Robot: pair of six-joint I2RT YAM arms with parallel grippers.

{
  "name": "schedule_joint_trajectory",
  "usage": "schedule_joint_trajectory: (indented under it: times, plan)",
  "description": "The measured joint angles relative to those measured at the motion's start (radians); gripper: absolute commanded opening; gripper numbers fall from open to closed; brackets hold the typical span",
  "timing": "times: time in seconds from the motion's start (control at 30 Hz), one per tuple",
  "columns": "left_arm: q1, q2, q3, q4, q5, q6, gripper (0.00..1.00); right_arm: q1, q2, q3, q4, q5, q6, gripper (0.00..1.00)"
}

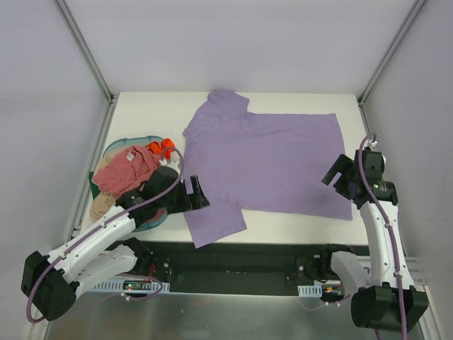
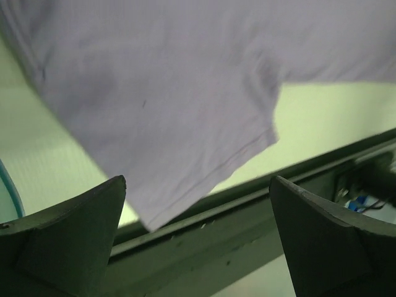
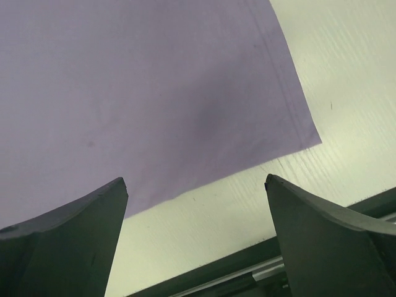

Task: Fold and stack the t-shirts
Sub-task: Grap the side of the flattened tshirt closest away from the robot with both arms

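A lavender-purple t-shirt (image 1: 269,159) lies spread flat on the white table, neck to the left, one sleeve at the back and one at the front edge. It also shows in the left wrist view (image 2: 167,93) and the right wrist view (image 3: 142,93). A dusty pink-red t-shirt (image 1: 127,168) is crumpled in the teal basket (image 1: 157,222), and a tan-beige one (image 1: 101,205) hangs over its left side. My left gripper (image 1: 198,193) is open and empty by the shirt's near sleeve. My right gripper (image 1: 334,176) is open and empty above the shirt's near right hem corner.
An orange-red object (image 1: 162,146) lies at the basket's back rim. The table's front edge with a dark channel (image 1: 248,251) runs just below the near sleeve. Metal frame posts (image 1: 85,49) stand at the back corners.
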Motion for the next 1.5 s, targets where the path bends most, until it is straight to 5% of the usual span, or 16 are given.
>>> schedule_joint_trajectory:
  times: [0.33,0.63,0.83,1.23,1.37,1.4,1.43,1.5]
  plan:
    - [-0.223,-0.148,-0.252,-0.106,0.014,-0.165,0.85,0.0,0.016,-0.036,-0.026,0.016,-0.025,0.96]
    - [-0.314,-0.074,-0.257,-0.118,-0.015,-0.262,0.73,0.0,0.026,-0.062,-0.025,0.031,-0.039,0.96]
    - [-0.36,0.012,-0.257,-0.122,-0.055,-0.306,0.56,0.0,0.026,-0.065,-0.023,0.038,-0.043,0.96]
    - [-0.375,0.091,-0.257,-0.038,-0.08,-0.357,0.43,-0.001,0.026,-0.077,-0.021,0.043,-0.047,0.96]
    - [-0.388,0.143,-0.257,-0.008,-0.089,-0.36,0.26,-0.005,0.021,-0.088,-0.021,0.062,-0.045,0.96]
    - [-0.389,0.153,-0.257,-0.002,-0.089,-0.362,0.19,-0.007,0.019,-0.092,-0.021,0.066,-0.044,0.96]
    - [-0.394,0.162,-0.257,0.005,-0.089,-0.363,0.0,-0.009,0.017,-0.096,-0.021,0.072,-0.042,0.96]
    - [-0.396,0.178,-0.257,0.018,-0.089,-0.365,0.0,-0.014,0.014,-0.1,-0.021,0.083,-0.038,0.96]
